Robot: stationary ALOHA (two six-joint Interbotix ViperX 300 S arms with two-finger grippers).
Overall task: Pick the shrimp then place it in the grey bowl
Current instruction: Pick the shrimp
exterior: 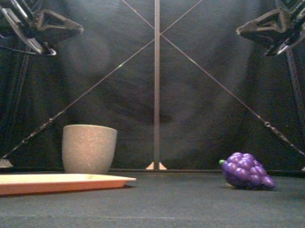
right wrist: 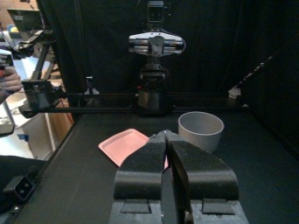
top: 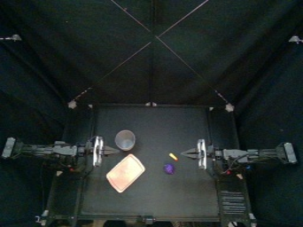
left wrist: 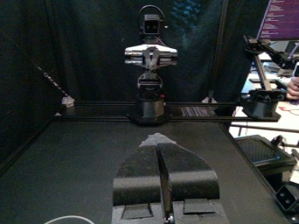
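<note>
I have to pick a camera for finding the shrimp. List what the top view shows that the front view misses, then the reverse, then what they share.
Only the top view: a small yellow-orange toy, likely the shrimp, lying just behind the purple grapes and right of the grey cup. Only the front view: the cup's upright side wall and the grapes' separate berries. Both: the cup, the grapes and the pink tray in front of the cup.

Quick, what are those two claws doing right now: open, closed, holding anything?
Left gripper: closed, holding nothing.
Right gripper: closed, holding nothing.
</note>
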